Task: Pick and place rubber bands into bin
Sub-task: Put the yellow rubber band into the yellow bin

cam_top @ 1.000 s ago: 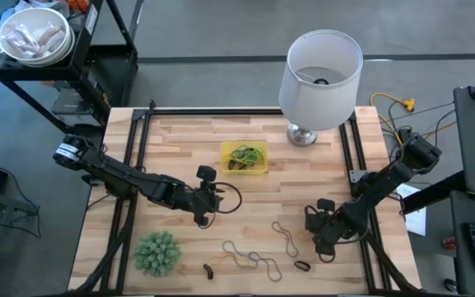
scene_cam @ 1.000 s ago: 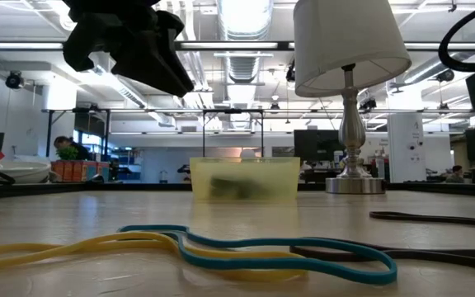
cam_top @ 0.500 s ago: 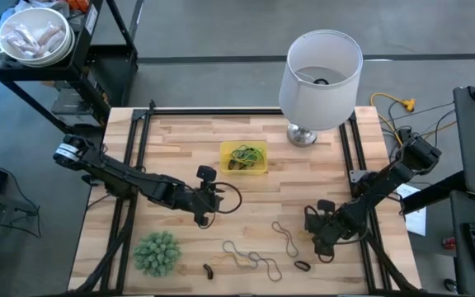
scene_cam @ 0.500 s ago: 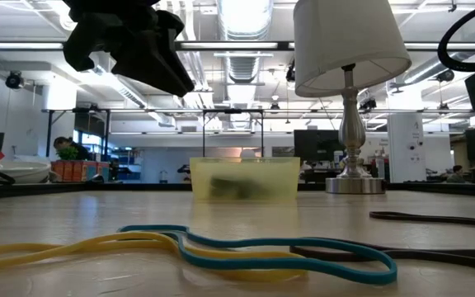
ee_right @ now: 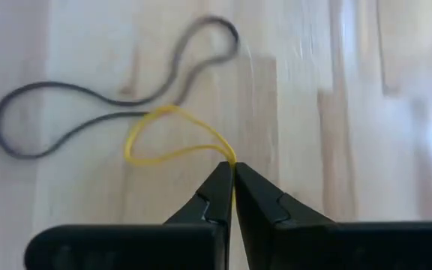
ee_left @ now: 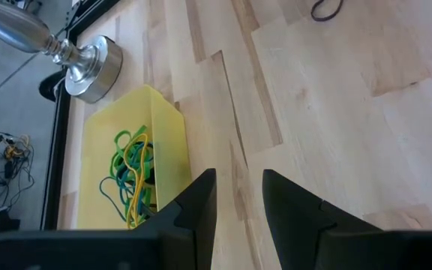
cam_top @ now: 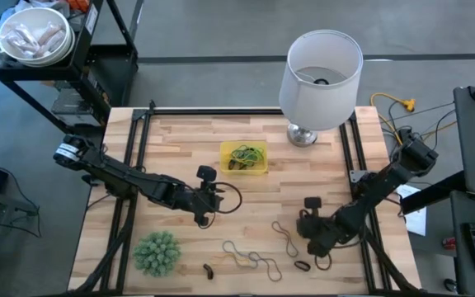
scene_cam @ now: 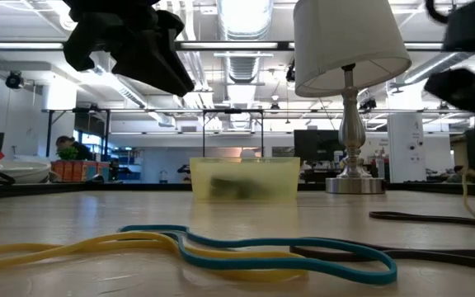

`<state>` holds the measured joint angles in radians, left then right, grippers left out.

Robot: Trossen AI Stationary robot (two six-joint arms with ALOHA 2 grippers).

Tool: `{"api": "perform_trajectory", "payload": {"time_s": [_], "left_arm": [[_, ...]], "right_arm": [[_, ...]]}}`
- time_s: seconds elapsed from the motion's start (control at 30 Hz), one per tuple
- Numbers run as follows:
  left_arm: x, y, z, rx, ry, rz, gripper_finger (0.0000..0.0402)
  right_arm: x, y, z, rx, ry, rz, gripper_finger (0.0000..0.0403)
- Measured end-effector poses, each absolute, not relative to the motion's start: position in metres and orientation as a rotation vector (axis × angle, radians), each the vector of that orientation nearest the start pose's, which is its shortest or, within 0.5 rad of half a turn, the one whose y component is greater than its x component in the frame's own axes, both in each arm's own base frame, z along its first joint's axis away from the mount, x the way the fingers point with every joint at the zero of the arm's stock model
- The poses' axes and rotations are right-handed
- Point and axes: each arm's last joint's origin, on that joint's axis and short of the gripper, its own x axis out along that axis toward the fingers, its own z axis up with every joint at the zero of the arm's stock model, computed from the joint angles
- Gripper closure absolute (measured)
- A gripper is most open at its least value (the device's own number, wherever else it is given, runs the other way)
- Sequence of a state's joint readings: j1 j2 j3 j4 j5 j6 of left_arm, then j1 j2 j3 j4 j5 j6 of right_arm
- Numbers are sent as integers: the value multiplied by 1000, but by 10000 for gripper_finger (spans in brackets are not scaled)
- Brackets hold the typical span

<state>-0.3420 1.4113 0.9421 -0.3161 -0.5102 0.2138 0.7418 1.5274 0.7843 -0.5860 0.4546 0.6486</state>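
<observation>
The wooden table (cam_top: 180, 140) is spanned by both arms, and the bin (cam_top: 244, 158), a shallow yellow tray already holding a tangle of green and yellow bands, is set near the far middle, beside the lamp (cam_top: 320, 78). The left gripper (cam_top: 207, 206) is held over the middle of the table with its fingers (ee_left: 201, 199) a narrow gap apart and nothing between them; in its wrist view the bin lies just to the left of them. The right gripper (ee_right: 233, 176) is placed at the near right, and its fingers are pinched together on a thin yellow rubber band (ee_right: 172, 139). The loop of that band is slack and spread out to the left of the fingertips, and a longer dark band (ee_right: 103, 101) lies just beyond, touching or nearly so. From the right gripper the bin lies toward the far left, across open table, so the carry is judged to run diagonally that way; the left gripper is nearer the bin but holds nothing. Further loose bands (cam_top: 250, 257) are left along the near edge.
</observation>
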Motion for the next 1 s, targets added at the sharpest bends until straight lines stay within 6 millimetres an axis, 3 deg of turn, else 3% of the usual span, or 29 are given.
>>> {"api": "perform_trajectory", "payload": {"time_s": [0.57, 1.0], "left_arm": [[277, -84, 240, 531, 739, 82, 308], [276, -83, 238, 532, 743, 81, 308]], "right_arm": [[217, 163, 193, -636, 705, -368, 394], [249, 135, 203, -686, 652, -526, 394]]}}
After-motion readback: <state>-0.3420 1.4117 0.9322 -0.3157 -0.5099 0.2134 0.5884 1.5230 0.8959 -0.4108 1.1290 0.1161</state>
